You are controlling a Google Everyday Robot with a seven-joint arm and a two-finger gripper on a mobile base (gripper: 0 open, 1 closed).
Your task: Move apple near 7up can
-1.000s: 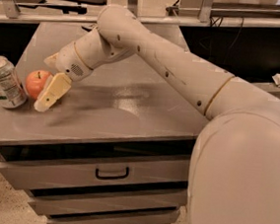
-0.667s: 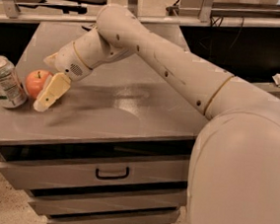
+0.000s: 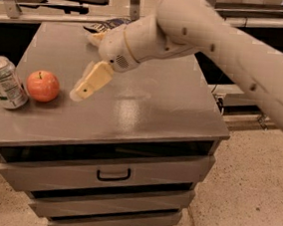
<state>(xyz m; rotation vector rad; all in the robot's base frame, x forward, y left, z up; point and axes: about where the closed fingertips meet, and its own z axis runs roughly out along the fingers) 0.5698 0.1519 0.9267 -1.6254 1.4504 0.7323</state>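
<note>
Camera view: the apple sits on the grey cabinet surface, with the 7up can upright just left of it. The gripper hangs right of the apple, apart from it and holding nothing; its jaws are wide open. The arm slants down from the apple's upper right.

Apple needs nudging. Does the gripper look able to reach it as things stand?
Probably yes: the gripper hangs close beside the apple, only bare tabletop between, the 7up can beyond it.
</note>
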